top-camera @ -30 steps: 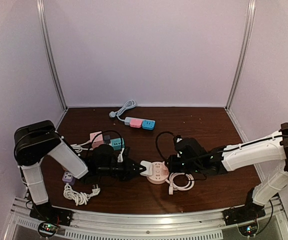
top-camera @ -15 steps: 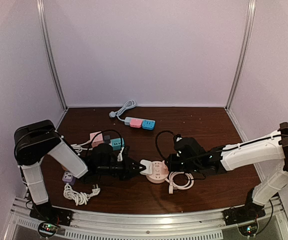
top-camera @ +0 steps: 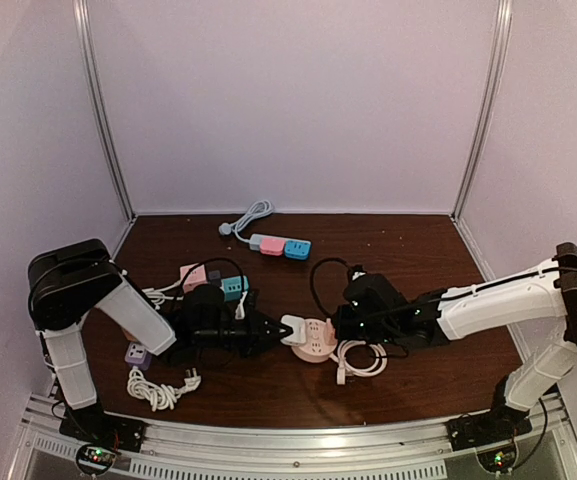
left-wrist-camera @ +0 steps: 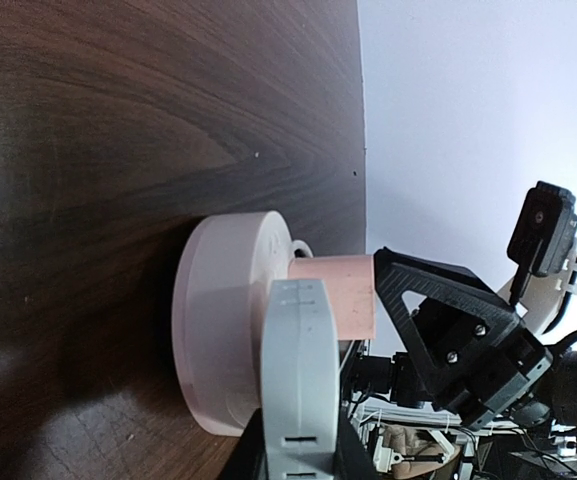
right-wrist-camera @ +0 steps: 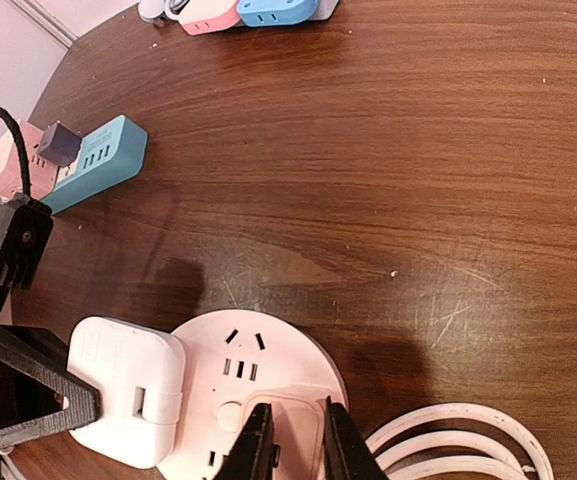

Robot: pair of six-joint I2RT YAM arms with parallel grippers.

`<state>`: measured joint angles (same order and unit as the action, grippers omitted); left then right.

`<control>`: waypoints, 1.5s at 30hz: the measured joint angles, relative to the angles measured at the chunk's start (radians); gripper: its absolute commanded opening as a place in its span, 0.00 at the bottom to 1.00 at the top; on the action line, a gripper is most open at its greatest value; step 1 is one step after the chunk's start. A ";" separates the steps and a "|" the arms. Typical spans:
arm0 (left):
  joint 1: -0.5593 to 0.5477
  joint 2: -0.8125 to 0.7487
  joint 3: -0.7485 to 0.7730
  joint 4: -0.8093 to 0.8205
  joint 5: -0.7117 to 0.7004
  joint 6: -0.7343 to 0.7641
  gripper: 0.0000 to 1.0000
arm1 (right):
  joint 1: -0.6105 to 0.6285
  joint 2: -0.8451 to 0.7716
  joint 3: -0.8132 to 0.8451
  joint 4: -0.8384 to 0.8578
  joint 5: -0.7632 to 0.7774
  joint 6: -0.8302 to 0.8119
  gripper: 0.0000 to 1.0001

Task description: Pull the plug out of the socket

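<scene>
A round pink socket [top-camera: 316, 347] lies on the brown table between my two arms. A white boxy plug [top-camera: 292, 329] sits at its left edge. My left gripper [top-camera: 280, 334] is shut on this plug [left-wrist-camera: 298, 370], its black fingers on either side. The plug [right-wrist-camera: 128, 400] rests against the socket face [right-wrist-camera: 258, 365]; its pins are hidden. My right gripper [right-wrist-camera: 298, 445] is shut on a raised pink block [right-wrist-camera: 298, 425] on the socket's near side. That block [left-wrist-camera: 333, 300] sticks out of the disc [left-wrist-camera: 223, 330].
A teal and pink power strip [top-camera: 218, 283] lies behind my left gripper. Another pink and blue strip [top-camera: 280, 246] is at the back. A coiled white cable [top-camera: 360, 360] lies under my right wrist. A purple adapter [top-camera: 136, 353] and a white cord bundle [top-camera: 158, 390] sit front left.
Both grippers and the socket between them have stayed in about the same place. The grips look the same.
</scene>
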<state>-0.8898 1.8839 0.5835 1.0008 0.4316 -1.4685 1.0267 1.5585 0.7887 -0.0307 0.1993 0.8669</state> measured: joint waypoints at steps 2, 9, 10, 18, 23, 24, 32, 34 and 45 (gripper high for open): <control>0.000 0.000 0.000 0.000 0.000 0.000 0.00 | 0.006 0.004 0.006 -0.005 0.012 0.000 0.19; 0.000 0.000 0.000 0.009 0.000 -0.017 0.00 | 0.011 0.013 0.021 -0.022 0.037 -0.004 0.19; 0.000 0.000 0.002 0.012 0.000 -0.018 0.00 | 0.011 0.014 0.021 -0.023 0.042 -0.004 0.19; -0.017 -0.027 0.110 0.276 0.066 -0.038 0.00 | 0.040 0.038 0.037 0.009 0.007 -0.007 0.18; -0.017 -0.039 0.117 0.359 0.077 -0.071 0.00 | 0.040 0.039 0.040 0.003 0.006 -0.008 0.19; -0.017 -0.039 0.114 0.359 0.078 -0.072 0.00 | 0.040 0.038 0.043 0.000 0.006 -0.007 0.19; 0.013 -0.040 0.063 0.309 0.087 -0.057 0.00 | 0.044 -0.023 0.043 -0.107 -0.023 -0.013 0.25; 0.024 -0.042 0.061 0.270 0.090 -0.039 0.00 | 0.043 -0.047 0.043 -0.159 -0.025 -0.024 0.29; 0.034 -0.245 0.198 -0.345 0.082 0.362 0.00 | -0.028 -0.268 0.044 -0.257 -0.059 -0.095 0.57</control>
<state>-0.8562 1.6394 0.7818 0.6559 0.5137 -1.1069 0.9989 1.2903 0.8326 -0.2882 0.1406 0.7715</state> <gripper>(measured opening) 0.174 0.538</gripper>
